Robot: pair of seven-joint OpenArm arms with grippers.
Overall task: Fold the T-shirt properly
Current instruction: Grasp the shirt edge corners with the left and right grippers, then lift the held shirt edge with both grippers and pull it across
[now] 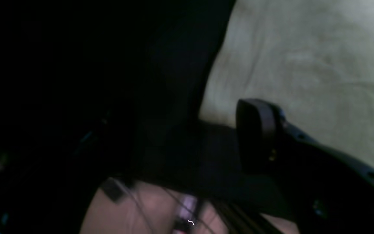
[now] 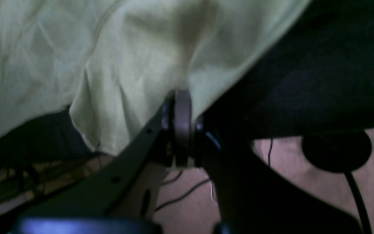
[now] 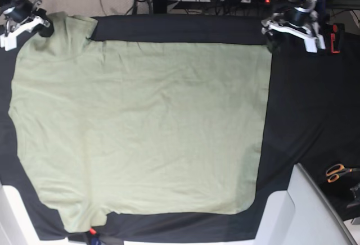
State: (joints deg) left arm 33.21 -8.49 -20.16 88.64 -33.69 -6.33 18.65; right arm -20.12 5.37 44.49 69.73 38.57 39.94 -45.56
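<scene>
From my seat this fold has barely begun. On the left of the base view my right gripper (image 3: 42,27) sits at the far corner of the T-shirt (image 3: 140,127), at the sleeve by the table's edge. Its wrist camera shows the jaws pressed flat together with a pinch of pale green cloth between them, the fabric bunching into a small peak above the fingers (image 2: 182,123). So that corner is caught, I'd say.

Moving across: the shirt lies spread flat on the black table cloth (image 3: 298,116), filling most of it, no panel doubled over yet. It's a pale sage green, soft and matte, with faint creases running through the body. One sleeve pokes out at the near left corner; the straight edge runs down the right side.

On the right, my left gripper (image 3: 270,36) hangs at the far right corner of the shirt. Its wrist view shows one dark finger (image 1: 255,130) above the cloth edge with nothing clamped; jaws look parted, though the other finger is lost in shadow.

Every fold remains: sides, sleeves, then the halving.
</scene>
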